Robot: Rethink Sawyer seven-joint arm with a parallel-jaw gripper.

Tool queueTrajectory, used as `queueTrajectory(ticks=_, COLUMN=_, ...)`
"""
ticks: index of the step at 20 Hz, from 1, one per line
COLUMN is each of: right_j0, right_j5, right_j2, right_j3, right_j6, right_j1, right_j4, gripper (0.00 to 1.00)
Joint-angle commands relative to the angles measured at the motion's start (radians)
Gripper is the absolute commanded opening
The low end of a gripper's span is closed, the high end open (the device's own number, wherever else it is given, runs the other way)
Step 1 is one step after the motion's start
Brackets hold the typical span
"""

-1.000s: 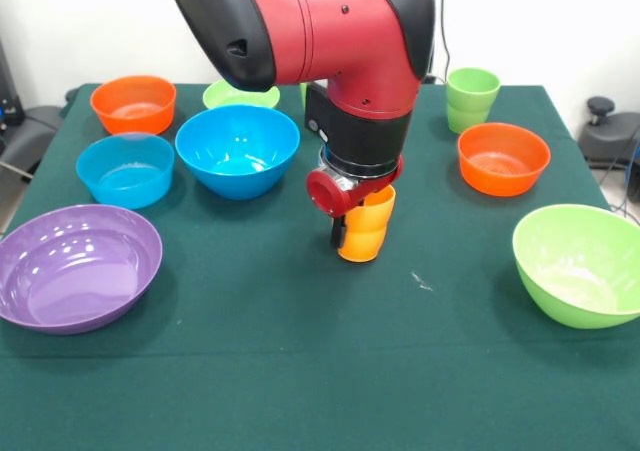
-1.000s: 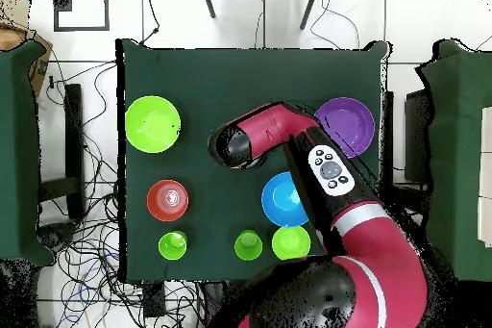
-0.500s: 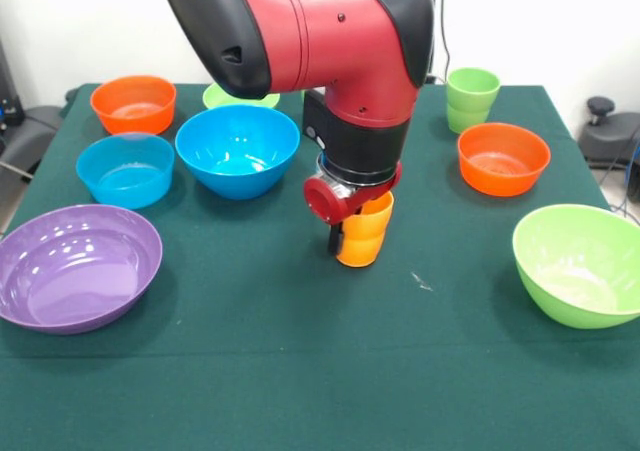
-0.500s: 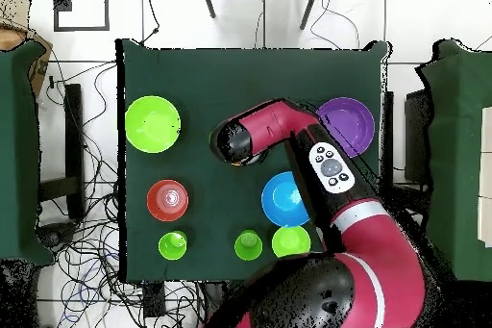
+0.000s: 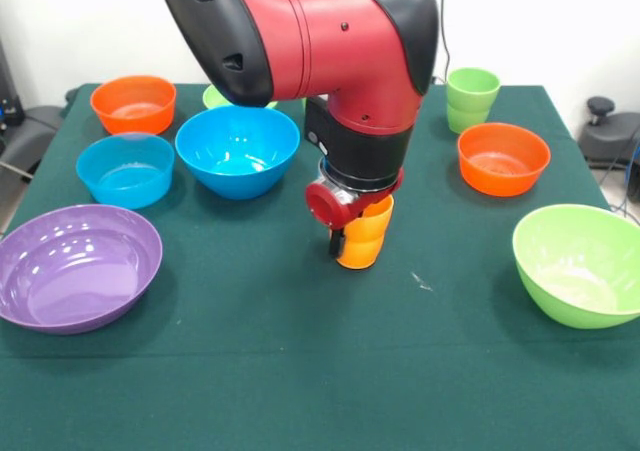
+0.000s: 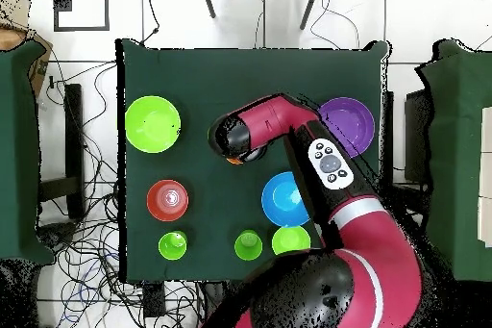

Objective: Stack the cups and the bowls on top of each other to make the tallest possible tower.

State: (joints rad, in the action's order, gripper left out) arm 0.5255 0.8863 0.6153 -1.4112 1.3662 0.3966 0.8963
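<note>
At the moment of inspection the gripper [image 5: 341,239] was down at the middle of the green table [image 5: 300,371], directly over the orange cup [image 5: 364,233], which stood upright on the cloth and well apart from every bowl. One dark finger [image 5: 337,241] lay against the cup's side nearest the camera; the other finger was hidden behind the cup and the wrist, but the fingers were closed on the cup. No tower existed: the blue bowl [image 5: 238,149], light blue bowl [image 5: 125,168], purple bowl [image 5: 76,265], two orange bowls [image 5: 133,102] [image 5: 503,157], large lime bowl [image 5: 580,262] and green cup [image 5: 472,98] each sat singly on the table. In the overhead view the arm covered the cup almost wholly, only an orange sliver showing at its edge. The step in hand was judged to be the setting down of the orange cup. The next move would be to open the fingers and let go of the cup on the cloth.
</note>
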Motion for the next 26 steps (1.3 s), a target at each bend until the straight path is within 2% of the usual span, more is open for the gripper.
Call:
queueTrajectory(ticks=1, right_j0=0.007, right_j5=0.059, right_j2=0.015, right_j3=0.075, right_j6=-0.379, right_j1=-0.048, right_j4=0.056, gripper=0.00)
queueTrajectory(ticks=22, right_j0=-0.008, right_j5=0.085, right_j2=0.005, right_j3=0.068, right_j6=-0.380, right_j1=-0.038, right_j4=0.040, gripper=0.00)
queueTrajectory(ticks=23, right_j0=-0.010, right_j5=0.087, right_j2=0.005, right_j3=0.069, right_j6=-0.381, right_j1=-0.039, right_j4=0.039, gripper=1.00)
queueTrajectory(ticks=26, right_j0=-0.003, right_j5=0.074, right_j2=0.011, right_j3=0.064, right_j6=-0.382, right_j1=-0.038, right_j4=0.037, gripper=1.00)
